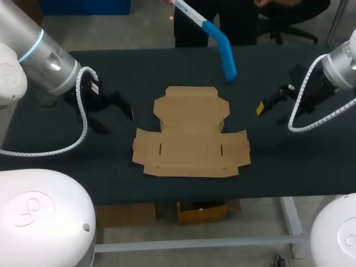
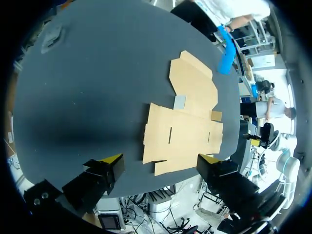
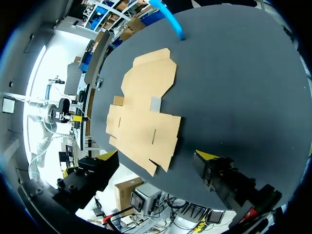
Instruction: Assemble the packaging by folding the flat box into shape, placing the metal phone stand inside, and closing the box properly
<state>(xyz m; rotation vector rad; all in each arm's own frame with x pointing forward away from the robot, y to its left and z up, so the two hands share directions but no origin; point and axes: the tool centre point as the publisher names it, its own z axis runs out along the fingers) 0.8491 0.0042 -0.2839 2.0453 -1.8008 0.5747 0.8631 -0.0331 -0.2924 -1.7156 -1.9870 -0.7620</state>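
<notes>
Nearest the head camera are the white shoulders of the left arm [image 1: 39,217] and the right arm [image 1: 339,233]. Beyond them the dark desk [image 1: 67,161] carries the flat box [image 1: 191,139], which is unfolded and lies at the middle. Its broad slotted panel runs from side to side, and a narrower flap reaches away towards the far edge. The left tool [image 1: 114,118] stands off the box's left side and the right tool [image 1: 271,113] off its right. Both are clear of the cardboard and open wide, holding nothing. Neither looks clearly nearer, so I judge the first fold could fall to either arm, working inward from its own side. A bent blue piece [image 1: 223,53] comes down from the far edge and meets the desk just beyond the box. Whether it is the phone stand I cannot tell.

In the left wrist view, the left tool [image 2: 161,160] has its yellow tips spread wide. The flat box [image 2: 187,126] lies straight ahead of it, beyond the open fingers and untouched. The blue piece [image 2: 226,48] is past the far flap.

In the right wrist view, the right tool [image 3: 157,156] gapes just as wide. The flat box [image 3: 144,112] is ahead and slightly to one side, and the blue piece [image 3: 168,17] is beyond it.

Both wrist views show a small grey patch [image 3: 155,104] beside the flap's root, which the head view does not make out. All three views show both tools and the box at once.
</notes>
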